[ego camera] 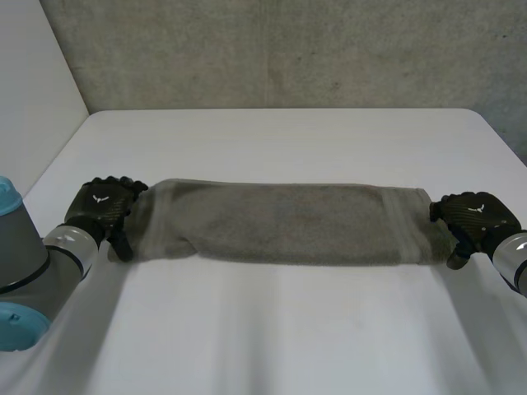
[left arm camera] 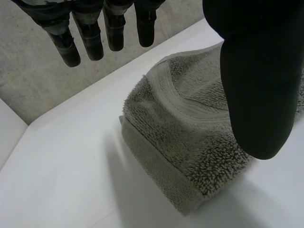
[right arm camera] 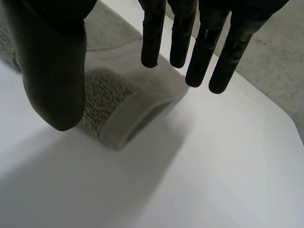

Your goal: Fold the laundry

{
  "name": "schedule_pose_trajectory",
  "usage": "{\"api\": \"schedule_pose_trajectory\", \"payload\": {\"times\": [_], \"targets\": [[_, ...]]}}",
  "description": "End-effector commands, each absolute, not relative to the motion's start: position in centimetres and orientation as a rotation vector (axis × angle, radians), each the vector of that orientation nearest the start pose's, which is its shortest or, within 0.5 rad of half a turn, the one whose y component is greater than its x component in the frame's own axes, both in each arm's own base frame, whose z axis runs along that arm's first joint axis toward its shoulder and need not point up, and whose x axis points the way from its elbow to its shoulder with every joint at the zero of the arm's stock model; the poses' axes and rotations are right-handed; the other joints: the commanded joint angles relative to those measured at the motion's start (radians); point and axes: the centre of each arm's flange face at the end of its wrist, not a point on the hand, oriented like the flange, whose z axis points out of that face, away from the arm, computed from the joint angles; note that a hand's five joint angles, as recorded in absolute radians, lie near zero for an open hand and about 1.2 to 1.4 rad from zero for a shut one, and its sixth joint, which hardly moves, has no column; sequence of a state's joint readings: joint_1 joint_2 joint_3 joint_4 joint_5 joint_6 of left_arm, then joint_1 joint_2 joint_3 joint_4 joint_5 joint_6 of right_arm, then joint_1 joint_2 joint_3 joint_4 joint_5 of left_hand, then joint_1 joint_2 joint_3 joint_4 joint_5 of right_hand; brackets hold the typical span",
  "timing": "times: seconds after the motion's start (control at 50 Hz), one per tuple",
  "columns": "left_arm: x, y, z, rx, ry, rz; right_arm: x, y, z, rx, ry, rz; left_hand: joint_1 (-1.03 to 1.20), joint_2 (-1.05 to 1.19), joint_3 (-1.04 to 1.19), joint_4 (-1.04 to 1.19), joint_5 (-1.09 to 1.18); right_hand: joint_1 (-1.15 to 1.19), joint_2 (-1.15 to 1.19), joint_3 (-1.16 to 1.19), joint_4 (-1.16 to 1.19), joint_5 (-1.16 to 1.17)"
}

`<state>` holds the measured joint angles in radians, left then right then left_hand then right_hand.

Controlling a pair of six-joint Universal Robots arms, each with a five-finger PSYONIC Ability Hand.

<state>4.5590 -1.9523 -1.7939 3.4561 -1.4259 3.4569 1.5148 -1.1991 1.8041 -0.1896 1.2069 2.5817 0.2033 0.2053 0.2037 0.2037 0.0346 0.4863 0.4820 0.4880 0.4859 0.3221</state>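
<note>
We've got the grey towel (ego camera: 288, 224) lying as a long, doubled-over strip across the middle of the white table (ego camera: 288, 337), running 9 o'clock to 3 o'clock, so each arm has a short end within reach. Our left hand (ego camera: 103, 206) sits at the 9 o'clock end and our right hand (ego camera: 473, 216) at the 3 o'clock end. Both are spread, fingers straight and thumb wide, pinching nothing, which looks to us like lining up for an end-to-end fold.
</note>
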Motion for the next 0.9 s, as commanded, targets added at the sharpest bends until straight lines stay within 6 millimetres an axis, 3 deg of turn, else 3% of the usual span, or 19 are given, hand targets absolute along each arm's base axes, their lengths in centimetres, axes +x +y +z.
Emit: {"api": "schedule_pose_trajectory", "payload": {"times": [0.02, 0.42, 0.64, 0.74, 0.84, 0.9], "targets": [[-19.3, -30.4, 14.4, 0.728, 2.429, -1.884, 13.8, -32.4, 13.6, -0.959, 2.49, -1.765, 0.037, 0.035, 0.036, 0.036, 0.031, 0.048, 0.052, 0.046, 0.048, 0.037], [-19.4, -30.6, 12.9, 0.749, 2.458, -1.838, 14.4, -32.6, 12.4, -0.995, 2.416, -1.76, 0.037, 0.035, 0.036, 0.036, 0.031, 0.186, 0.19, 0.184, 0.186, 0.175], [-19.4, -30.8, 12.4, 0.748, 2.465, -1.825, 14.3, -33.5, 12.1, -1.001, 2.408, -1.792, 0.037, 0.035, 0.036, 0.036, 0.031, 0.91, 0.914, 0.908, 0.91, 0.9], [-19.4, -30.9, 12.5, 0.748, 2.462, -1.828, 13.8, -34.4, 12.6, -0.989, 2.415, -1.831, 0.037, 0.035, 0.036, 0.036, 0.031, 0.91, 0.914, 0.908, 0.91, 0.9], [-19.4, -31.0, 12.6, 0.745, 2.461, -1.83, 11.1, -35.7, 13.1, -0.918, 2.478, -1.88, 0.037, 0.035, 0.036, 0.036, 0.031, 0.91, 0.914, 0.908, 0.91, 0.9], [-19.4, -31.0, 12.5, 0.745, 2.461, -1.83, 10.8, -35.8, 13.0, -0.905, 2.491, -1.877, 0.037, 0.035, 0.036, 0.036, 0.031, 0.91, 0.914, 0.908, 0.91, 0.9]]}}
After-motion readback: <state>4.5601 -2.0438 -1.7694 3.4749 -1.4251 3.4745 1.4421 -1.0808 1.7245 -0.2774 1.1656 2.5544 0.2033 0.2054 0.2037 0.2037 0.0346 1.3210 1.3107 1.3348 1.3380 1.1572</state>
